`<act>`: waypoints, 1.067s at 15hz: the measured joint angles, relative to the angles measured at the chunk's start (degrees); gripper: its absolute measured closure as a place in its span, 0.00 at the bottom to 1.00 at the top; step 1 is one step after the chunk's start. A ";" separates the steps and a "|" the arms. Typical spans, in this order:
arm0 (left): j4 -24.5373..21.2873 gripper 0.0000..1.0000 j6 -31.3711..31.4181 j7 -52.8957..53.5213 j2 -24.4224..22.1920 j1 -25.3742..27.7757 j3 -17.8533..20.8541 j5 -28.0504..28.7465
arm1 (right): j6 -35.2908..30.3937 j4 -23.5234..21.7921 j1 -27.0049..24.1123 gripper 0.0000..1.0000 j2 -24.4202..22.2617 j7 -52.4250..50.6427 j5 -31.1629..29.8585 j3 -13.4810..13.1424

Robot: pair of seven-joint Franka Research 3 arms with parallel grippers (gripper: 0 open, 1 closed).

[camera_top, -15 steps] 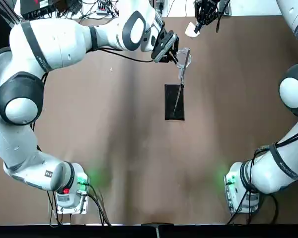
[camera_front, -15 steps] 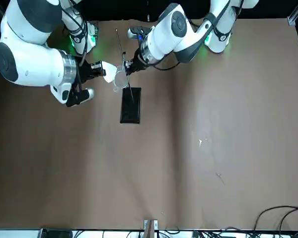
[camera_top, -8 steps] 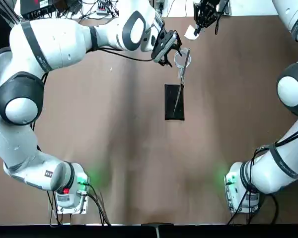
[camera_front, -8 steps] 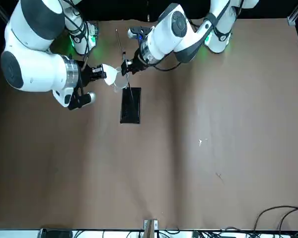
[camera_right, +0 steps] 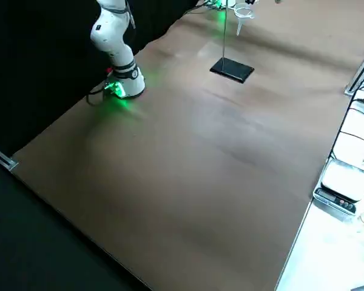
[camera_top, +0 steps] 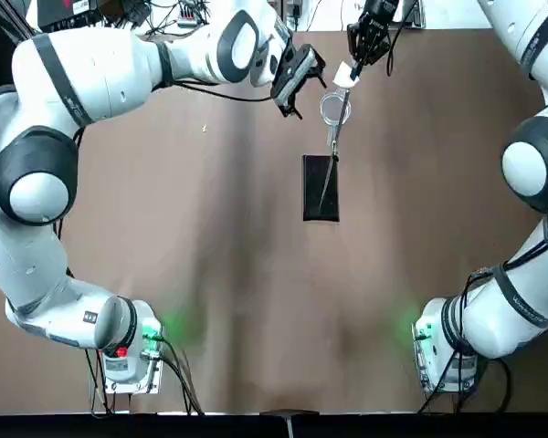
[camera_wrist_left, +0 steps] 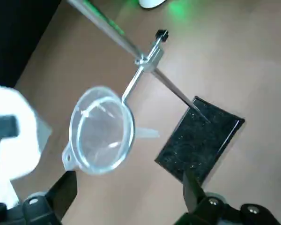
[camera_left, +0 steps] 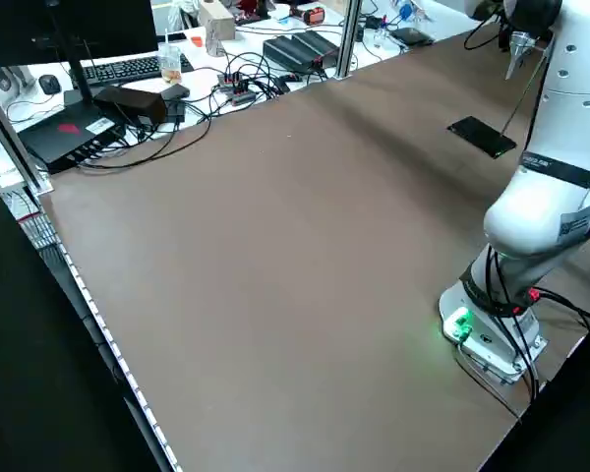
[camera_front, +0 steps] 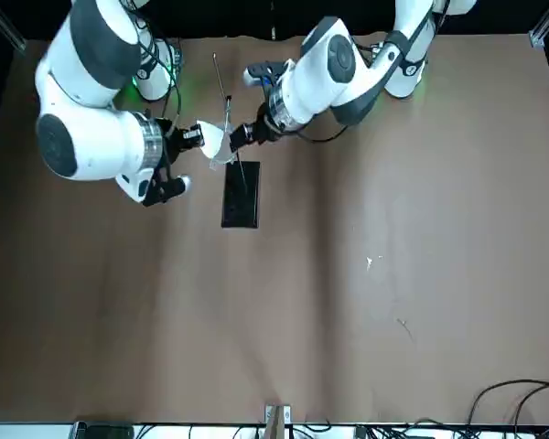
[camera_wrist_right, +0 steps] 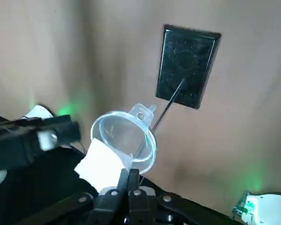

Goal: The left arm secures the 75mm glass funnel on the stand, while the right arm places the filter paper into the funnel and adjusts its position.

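Has the left end effector (camera_top: 311,101) spread wide, with nothing gripped between the fingertips, just beside the glass funnel (camera_wrist_left: 100,131) and apart from it. Has the right end effector (camera_wrist_right: 133,174) closed on one edge of the filter paper (camera_wrist_right: 100,165), pinched at the fingertips. Holds that white paper out past the tips, near the funnel's mouth and outside the cone, on the side away from the stand's base plate (camera_wrist_left: 201,140). Overlaps the funnel's rim with the paper in the right wrist view; cannot tell from that whether touching.

Seats the funnel in the wire ring (camera_wrist_left: 132,129) of the stand, mouth up, stem pointing down below the ring. Joins the ring to the thin metal rod (camera_wrist_left: 173,88) by a clamp (camera_wrist_left: 151,58) with a black knob. Stands the rod on the black rectangular plate, flat on the brown bench (camera_top: 256,274). Reaches in with the left arm (camera_top: 91,82) from the robot's left and with the right arm (camera_top: 539,164) from the robot's right, bringing both end effectors near the funnel. Shows green light at both arm bases, plus a red button at the left one.

Beyond the bench, has a monitor (camera_left: 64,34), a keyboard (camera_left: 133,69) and a tangle of black cables (camera_left: 246,79) on a white surface. Farther along that side, also has a balance (camera_right: 346,180).
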 joint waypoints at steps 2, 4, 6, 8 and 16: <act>0.11 0.00 -1.06 -5.21 -0.27 1.34 -0.01 0.03 | 0.16 -0.12 0.55 0.99 0.95 0.00 -0.07 0.00; 0.29 0.00 -2.09 -15.68 -1.30 2.64 -0.04 0.20 | 0.26 -0.14 0.80 0.94 2.22 -0.01 -0.09 0.00; 0.46 0.00 -3.08 -23.74 -2.21 3.41 -0.05 0.24 | 0.29 -0.14 0.82 0.87 2.66 -0.03 -0.09 0.00; 0.49 0.00 -4.60 -33.61 -3.33 4.62 -0.05 0.31 | 0.29 -0.15 0.83 0.75 2.87 -0.04 -0.09 0.00; 0.51 0.00 -8.38 -72.43 -7.51 8.05 0.02 0.54 | 1.05 0.10 -2.92 0.69 2.89 -4.54 -4.25 -1.65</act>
